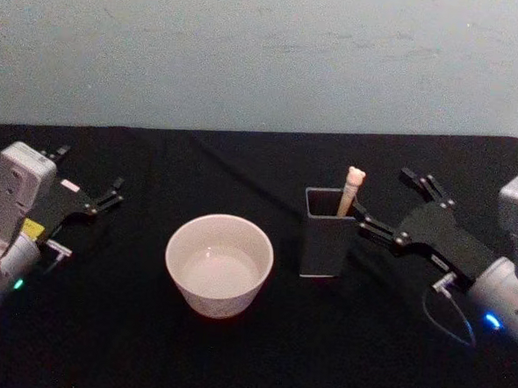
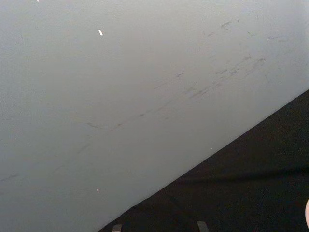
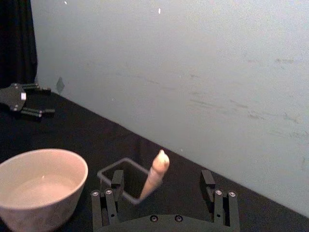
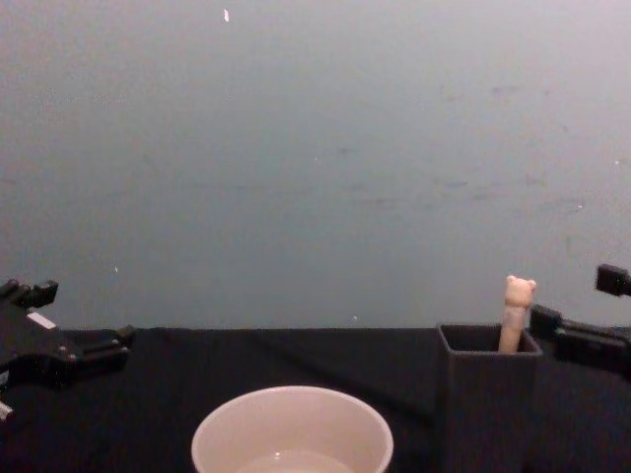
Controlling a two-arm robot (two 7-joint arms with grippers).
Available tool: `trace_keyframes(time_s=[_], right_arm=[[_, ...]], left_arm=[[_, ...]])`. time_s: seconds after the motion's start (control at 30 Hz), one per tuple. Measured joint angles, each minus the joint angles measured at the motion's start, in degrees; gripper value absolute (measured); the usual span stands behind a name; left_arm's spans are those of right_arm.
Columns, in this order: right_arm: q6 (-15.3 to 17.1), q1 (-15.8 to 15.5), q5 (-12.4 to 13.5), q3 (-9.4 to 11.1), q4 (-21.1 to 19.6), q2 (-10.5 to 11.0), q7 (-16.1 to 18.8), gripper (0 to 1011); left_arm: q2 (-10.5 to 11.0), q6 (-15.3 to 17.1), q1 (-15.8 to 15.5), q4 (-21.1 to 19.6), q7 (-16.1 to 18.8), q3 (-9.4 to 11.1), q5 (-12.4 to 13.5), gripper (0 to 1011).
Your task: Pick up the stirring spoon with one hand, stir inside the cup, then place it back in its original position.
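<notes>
Your right gripper [image 1: 386, 200] stood spread wide beside the holder [image 1: 324, 251], grasping nothing. The stirring spoon [image 1: 352, 189] stood inside it. Your left gripper [image 1: 86, 175], likewise released, sat left of the cup [image 1: 222, 299].

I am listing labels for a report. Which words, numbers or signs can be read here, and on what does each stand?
None can be read.
Yellow sticker on the left arm: too blurred to read.
White sticker on the left gripper: too blurred to read.
The cup, the holder, the stirring spoon and the right gripper: no writing visible.
</notes>
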Motion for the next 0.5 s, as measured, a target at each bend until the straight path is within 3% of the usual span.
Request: trace_keyframes(time_s=[0.23,0.5], right_arm=[[0.9,3.3,-0.2,-0.4,3.3,-3.4,1.2,1002],[4.8,5.9,3.3,0.3,6.6,-6.3,4.5,1002]], left_arm=[[0.0,0.0,0.0,0.0,0.0,0.0,0.0,1001],[0.0,0.0,0.0,0.0,0.0,0.0,0.0,1001]])
